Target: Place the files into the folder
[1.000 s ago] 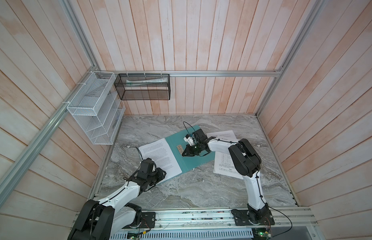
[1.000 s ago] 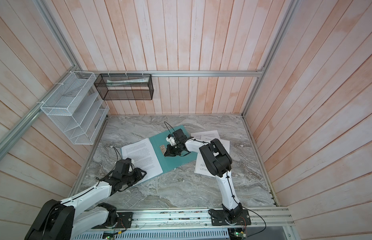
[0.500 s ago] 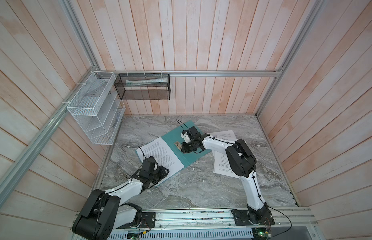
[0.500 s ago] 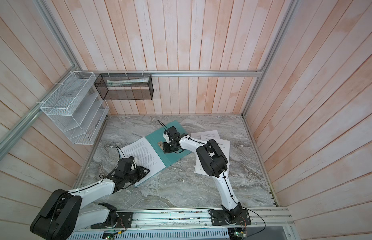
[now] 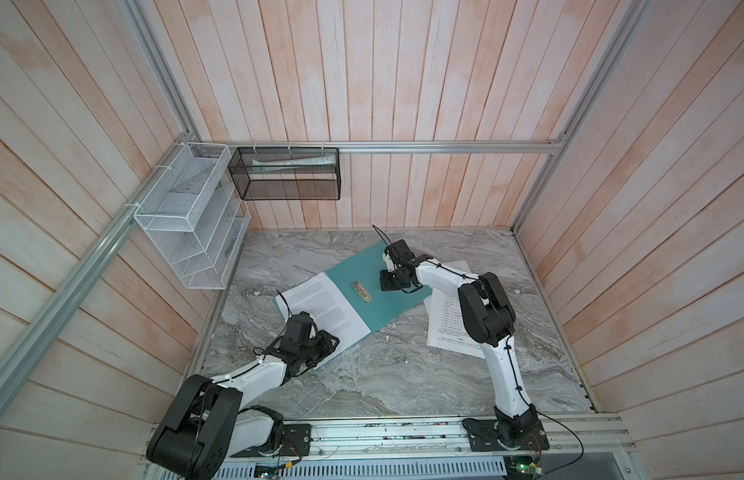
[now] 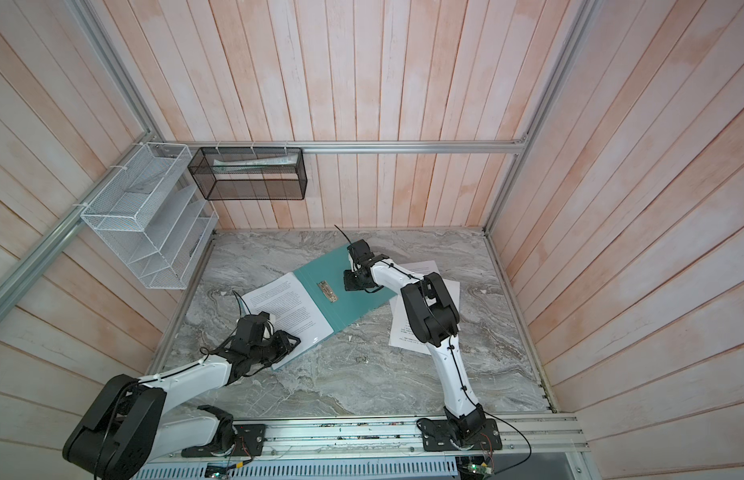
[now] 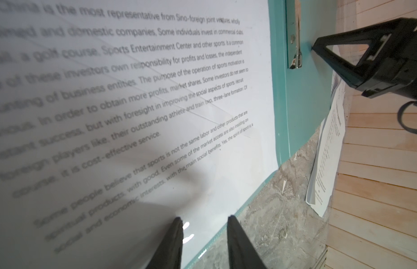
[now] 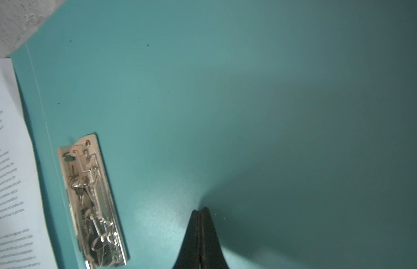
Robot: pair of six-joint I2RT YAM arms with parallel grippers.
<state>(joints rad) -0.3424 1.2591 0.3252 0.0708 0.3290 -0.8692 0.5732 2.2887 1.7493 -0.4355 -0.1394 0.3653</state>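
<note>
The teal folder lies open on the marble table, its metal clip near the spine. A printed sheet of the files lies on its left half under a glossy film. More files lie on the table to the right, partly under the right arm. My right gripper is shut, its tip down on the bare right half beside the clip. My left gripper is open at the sheet's near corner, with nothing between its fingers.
A white wire-mesh rack hangs on the left wall. A black mesh basket with a pale rolled item hangs on the back wall. Wooden walls close in the table on three sides, and the arms' mounting rail runs along the front.
The right gripper slid left toward the clip, then back right, staying shut on the folder's surface. The left gripper crept a little further right at the sheet's near corner.
</note>
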